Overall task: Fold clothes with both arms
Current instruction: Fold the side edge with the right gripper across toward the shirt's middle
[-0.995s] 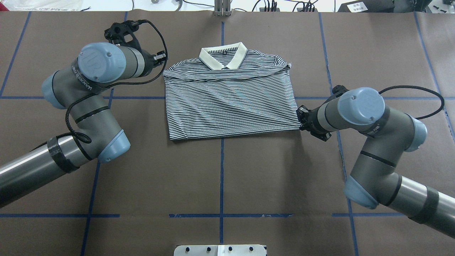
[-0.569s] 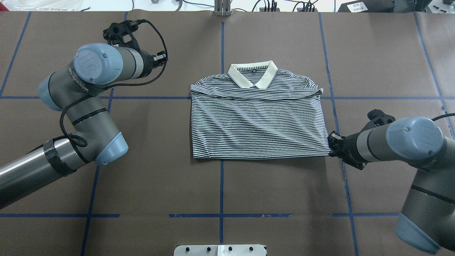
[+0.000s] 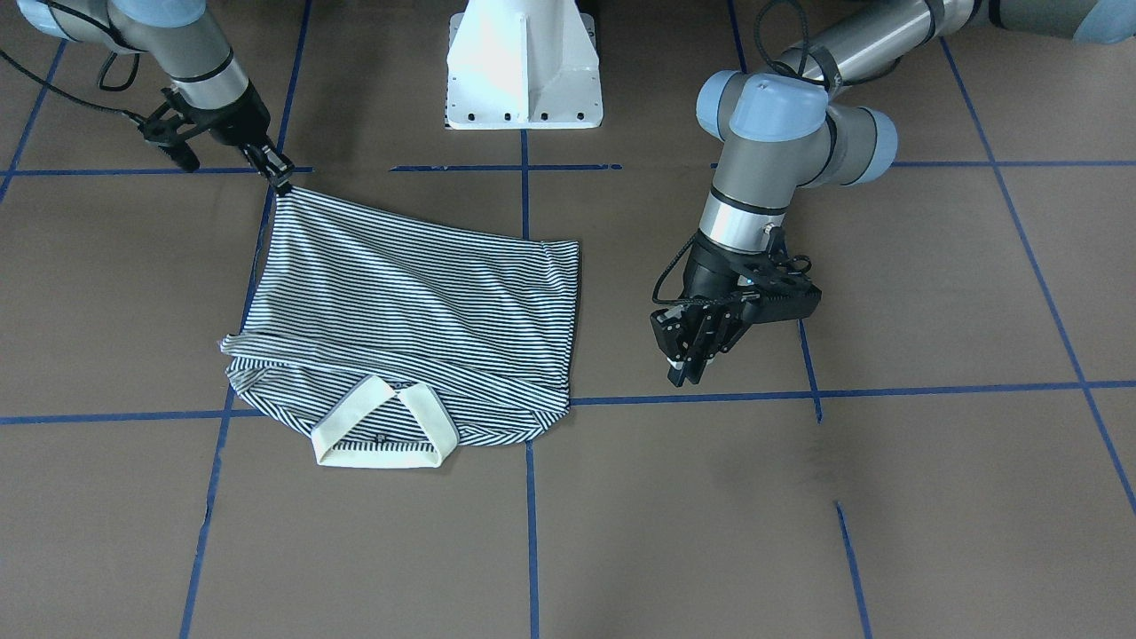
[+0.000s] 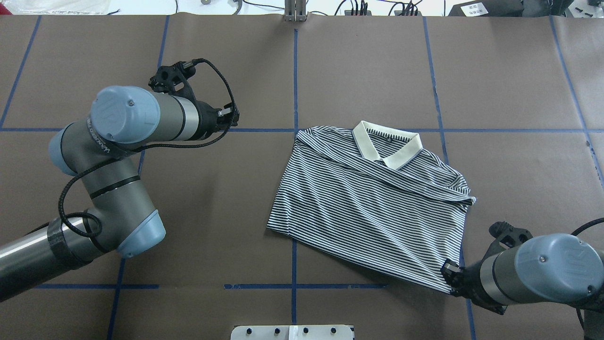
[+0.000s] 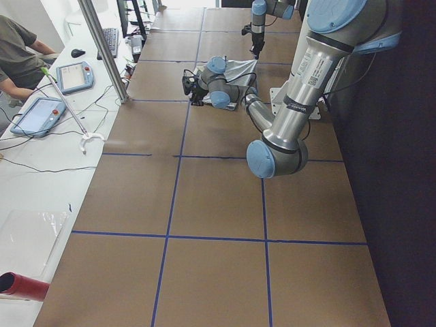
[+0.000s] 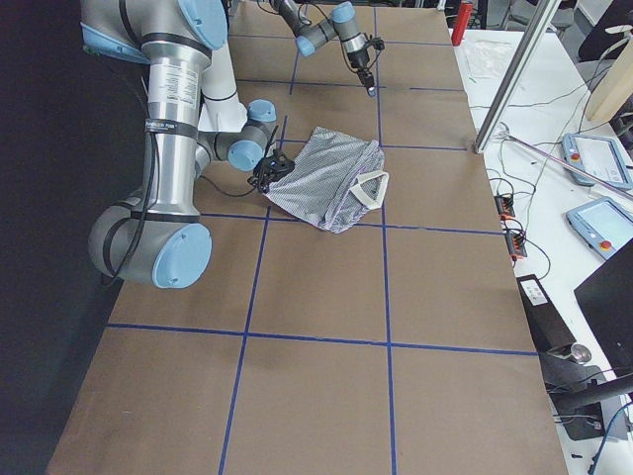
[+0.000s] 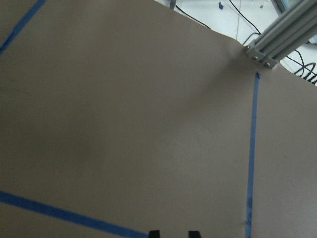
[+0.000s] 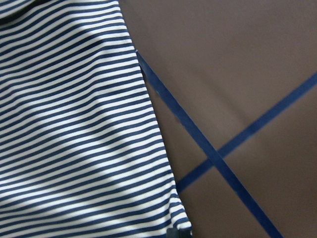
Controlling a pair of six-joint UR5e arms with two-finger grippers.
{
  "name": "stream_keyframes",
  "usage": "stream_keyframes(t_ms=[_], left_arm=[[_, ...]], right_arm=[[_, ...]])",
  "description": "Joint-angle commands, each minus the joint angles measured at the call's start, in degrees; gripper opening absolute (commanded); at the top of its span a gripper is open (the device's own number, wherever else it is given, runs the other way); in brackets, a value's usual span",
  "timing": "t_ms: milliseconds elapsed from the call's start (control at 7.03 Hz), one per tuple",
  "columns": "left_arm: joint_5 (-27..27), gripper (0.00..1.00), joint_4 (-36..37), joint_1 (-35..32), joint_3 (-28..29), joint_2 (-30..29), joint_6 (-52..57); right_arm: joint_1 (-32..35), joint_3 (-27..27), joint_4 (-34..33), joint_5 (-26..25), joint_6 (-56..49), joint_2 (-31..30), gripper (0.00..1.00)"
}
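Observation:
The striped polo shirt (image 4: 368, 208) lies folded and skewed on the brown table, cream collar (image 4: 387, 144) at the far side; it also shows in the front view (image 3: 408, 311). My right gripper (image 4: 448, 275) is shut on the shirt's near right hem corner, which is pulled taut in the front view (image 3: 282, 182). The right wrist view shows the striped cloth (image 8: 74, 124) running into the fingertips. My left gripper (image 4: 234, 115) hangs empty over bare table to the left of the shirt, apart from it (image 3: 682, 373). Its fingertips (image 7: 153, 233) show a narrow gap.
The white pedestal base (image 3: 524, 71) stands at the table's near edge by the robot. Blue tape lines (image 4: 295, 212) grid the brown mat. An aluminium post (image 4: 295, 9) stands at the far edge. An operator (image 5: 20, 48) sits at a side bench with tablets.
My right gripper has dragged the shirt to the right and toward the robot, turning it askew. My left gripper has stayed empty and shifted slightly right and nearer.

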Motion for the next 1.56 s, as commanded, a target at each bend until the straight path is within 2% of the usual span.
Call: stream_keyframes(t_ms=[0, 142, 284, 427, 569, 853, 1280, 1422], left_arm=[[-0.77, 0.32, 0.27, 6.44, -4.61, 1.36, -7.74], [-0.51, 0.32, 0.19, 9.26, -5.59, 1.89, -10.91], [-0.50, 0.35, 0.19, 10.76, -5.59, 1.98, -11.37], [-0.24, 0.36, 0.28, 12.95, -5.42, 2.15, -12.34], [0.02, 0.39, 0.37, 14.37, -4.90, 2.24, -12.87], [0.20, 0.42, 3.68, 17.09, -4.54, 2.15, -12.87], [0.20, 0.42, 3.97, 19.04, -2.79, 1.54, -12.96], [0.20, 0.42, 3.88, 19.21, -2.61, 1.54, -12.87]], right_arm=[[-7.61, 2.17, -3.24, -0.41, 3.48, 0.13, 0.00], [-9.81, 2.09, -3.24, -0.49, 3.49, 0.05, 0.00], [-10.27, 2.08, -3.24, -0.76, 3.58, 0.05, 0.35], [-11.05, 2.17, -3.24, -2.59, 4.71, 0.05, 0.99], [-10.71, 2.17, -3.24, -3.21, 4.81, 0.13, 1.00], [-1.09, 8.03, -3.24, -3.05, 4.72, 1.96, 1.00], [5.10, 6.92, -3.25, -2.78, 3.93, 4.35, 1.00], [6.42, 5.09, -3.24, -2.78, 3.76, 5.14, 1.00]])
